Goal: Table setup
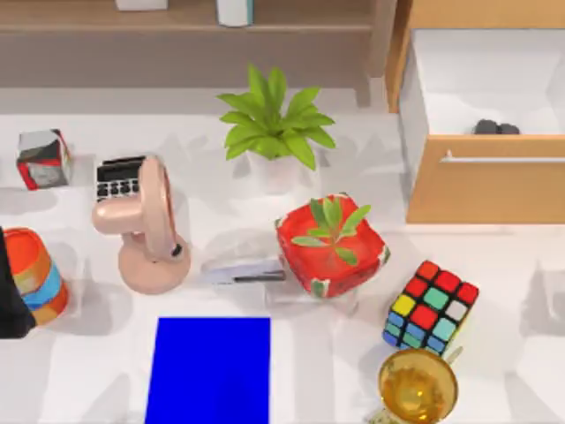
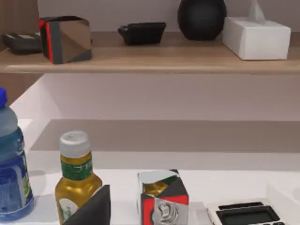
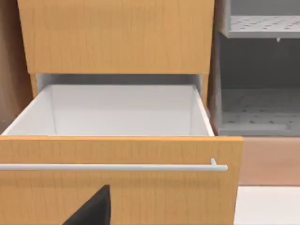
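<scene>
A blue mat lies flat at the table's front middle. Behind it stand a pink desk fan, a grey stapler and a red pot with a small plant. A Rubik's cube and a golden bell sit at the front right. My left arm is at the table's left edge beside a striped cup. A dark edge of my left gripper points towards a mirrored cube. A dark edge of my right gripper faces the open drawer.
A calculator and the mirrored cube lie at the back left, with a white potted plant at the back middle. The wooden drawer stands open at the back right with a dark object inside. A yellow bottle stands near the cube.
</scene>
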You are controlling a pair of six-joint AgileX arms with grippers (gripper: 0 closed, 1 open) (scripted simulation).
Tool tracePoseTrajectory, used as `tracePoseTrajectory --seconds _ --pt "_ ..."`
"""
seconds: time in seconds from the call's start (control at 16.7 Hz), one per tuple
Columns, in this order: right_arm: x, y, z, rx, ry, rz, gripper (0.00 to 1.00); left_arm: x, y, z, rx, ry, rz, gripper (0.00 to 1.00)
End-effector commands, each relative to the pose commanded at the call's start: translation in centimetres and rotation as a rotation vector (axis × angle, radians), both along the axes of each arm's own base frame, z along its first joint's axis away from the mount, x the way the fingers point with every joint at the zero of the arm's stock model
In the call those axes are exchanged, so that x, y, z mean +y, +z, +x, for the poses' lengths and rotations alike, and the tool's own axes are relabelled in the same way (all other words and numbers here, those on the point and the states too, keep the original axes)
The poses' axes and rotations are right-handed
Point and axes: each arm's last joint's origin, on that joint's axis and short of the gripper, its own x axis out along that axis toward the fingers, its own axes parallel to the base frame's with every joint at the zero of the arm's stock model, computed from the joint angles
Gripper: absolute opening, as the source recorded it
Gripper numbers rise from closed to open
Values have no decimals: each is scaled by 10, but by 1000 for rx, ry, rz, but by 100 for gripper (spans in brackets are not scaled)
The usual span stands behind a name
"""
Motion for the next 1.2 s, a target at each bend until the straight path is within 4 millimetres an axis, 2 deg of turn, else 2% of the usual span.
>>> tracePoseTrajectory --seconds 0.18,0.3,0.48,0.66,0.78,0.9,1.08,1.2 --pt "0 2 0 5 2 4 100 0 0 0 0 0 0 100" --pt "1 11 0 32 13 23 100 0 0 0 0 0 0 100" --pt "4 37 4 118 36 75 100 0 0 0 0 0 0 100" --pt "8 73 18 262 52 139 100 0 0 0 0 0 0 100" --pt "12 99 37 383 52 180 100 0 0 0 0 0 0 100" --pt "17 122 64 515 43 215 100 0 0 0 0 0 0 100" --pt "28 147 120 714 10 249 100 0 0 0 0 0 0 100" --pt "37 153 164 841 -21 258 100 0 0 0 0 0 0 100"
